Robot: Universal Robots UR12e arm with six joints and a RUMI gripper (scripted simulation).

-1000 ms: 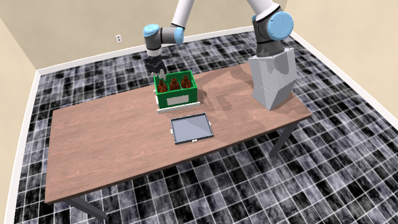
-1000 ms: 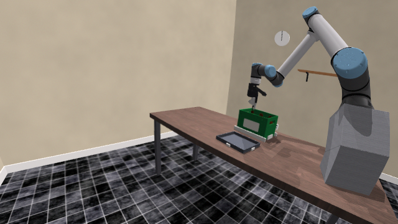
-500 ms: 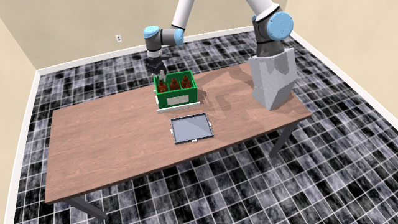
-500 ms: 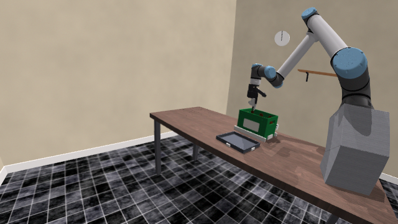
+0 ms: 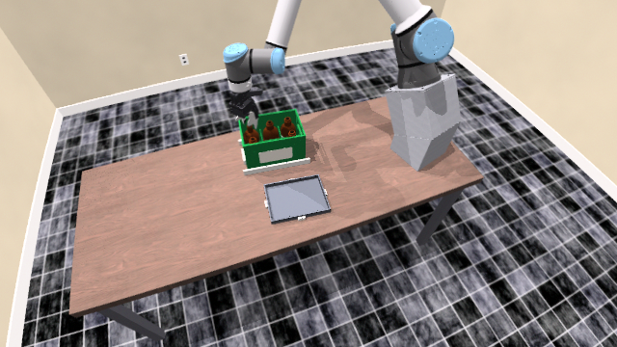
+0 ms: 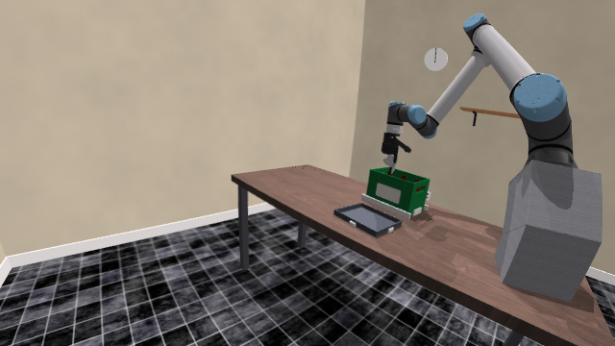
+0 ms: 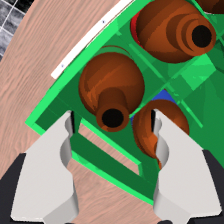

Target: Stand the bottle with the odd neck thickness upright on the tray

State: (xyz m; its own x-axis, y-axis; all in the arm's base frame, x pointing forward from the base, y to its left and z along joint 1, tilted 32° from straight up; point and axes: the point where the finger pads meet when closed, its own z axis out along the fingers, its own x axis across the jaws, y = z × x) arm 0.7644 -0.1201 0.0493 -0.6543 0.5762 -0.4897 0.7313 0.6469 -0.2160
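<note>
pedestal: grey and faceted, bearing the arm on the counter
shoulder: dark housing with a blue cap
upper arm: pale tube, slanting up from the shoulder
elbow: blue-capped, the arm's highest point in the exterior view, outside the top view's frame
forearm: pale tube, sloping down to the wrist
wrist: dark grey joints with blue caps, the last one pointing down
end effector: black body, hanging about upright, partly open
fingers: pale grey, apart, facing each other, inner edges scooped, dark pads at the tips
grip: nothing held
</note>
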